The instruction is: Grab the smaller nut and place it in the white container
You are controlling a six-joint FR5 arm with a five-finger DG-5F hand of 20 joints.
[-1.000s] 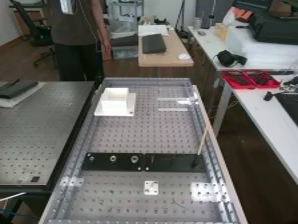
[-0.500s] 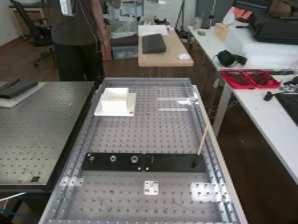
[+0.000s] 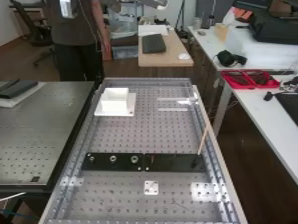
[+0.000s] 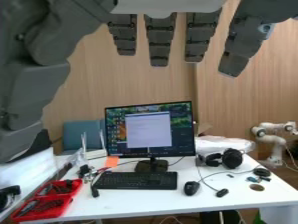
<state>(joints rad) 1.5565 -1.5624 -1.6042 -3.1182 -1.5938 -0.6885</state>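
In the high view the smaller nut [image 3: 91, 158] stands on the flat black bar [image 3: 176, 162], at the end of a row with the larger nut [image 3: 113, 158] and the bearing [image 3: 134, 159]. Farther up the bench, towards its far left corner, is the white container [image 3: 116, 100] on a white base plate. The wrist view has the hand [image 4: 159, 40] with straight, spread fingers and the thumb off to one side. It is open, holds nothing, and faces a desk away from the parts.
A thin light rod [image 3: 203, 139] rises slanting from the black bar's right part. A small white plate [image 3: 151, 188] lies nearer on the perforated bench [image 3: 126, 135]. The wrist view shows a monitor [image 4: 149, 131], keyboard [image 4: 136, 180] and red trays [image 4: 46, 200] on a white desk.
At the high view's top edge, a pale part that looks like the arm has come further into sight. The parts on the bar and the white container have not moved.
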